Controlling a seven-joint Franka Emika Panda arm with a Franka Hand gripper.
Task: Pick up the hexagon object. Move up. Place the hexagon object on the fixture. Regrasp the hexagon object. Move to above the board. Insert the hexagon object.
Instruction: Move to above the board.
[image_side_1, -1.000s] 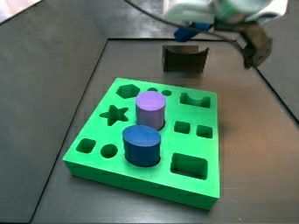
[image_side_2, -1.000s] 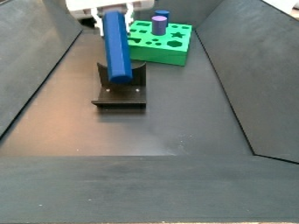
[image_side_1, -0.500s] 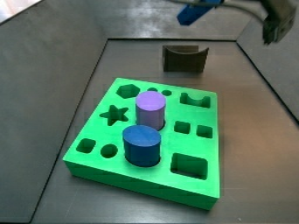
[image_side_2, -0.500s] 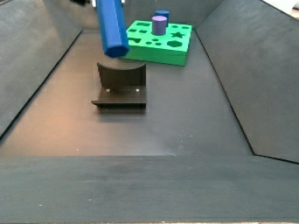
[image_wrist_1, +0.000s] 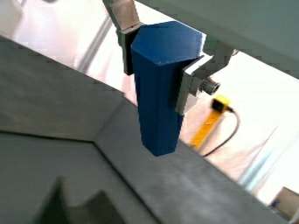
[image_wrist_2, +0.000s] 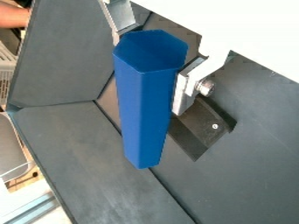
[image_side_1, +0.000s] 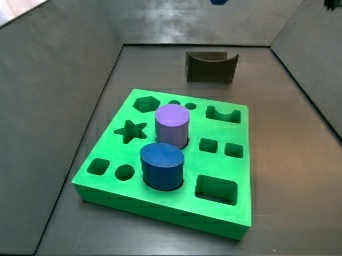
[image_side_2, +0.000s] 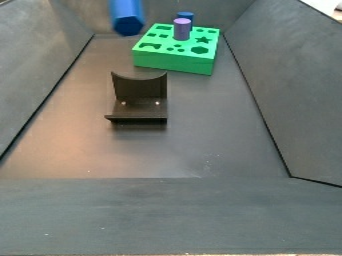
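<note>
**1 hexagon, lifted clear of the fixture**

2 wrist views carry the grip: the gripper (image_wrist_1: 162, 63) is clamped on the hexagon object (image_wrist_1: 160, 87), silver fingers (image_wrist_2: 197, 75) pressed to its flanks near the top, the long blue body hanging below. A second ago that prism stood low by the fixture (image_side_2: 139, 97); now only its lower end (image_side_2: 128, 14) shows at the top edge of a side view, well above the floor. That reads as the regrasp finished and the carry toward the board (image_side_1: 174, 160) starting. Both side views show what the wrist cameras cannot: the fixture's notch sits empty, and the board's hexagon hole (image_side_1: 143, 99) is free, with the purple cylinder (image_side_1: 173, 126) and dark-blue cylinder (image_side_1: 163, 166) standing nearby.
</note>
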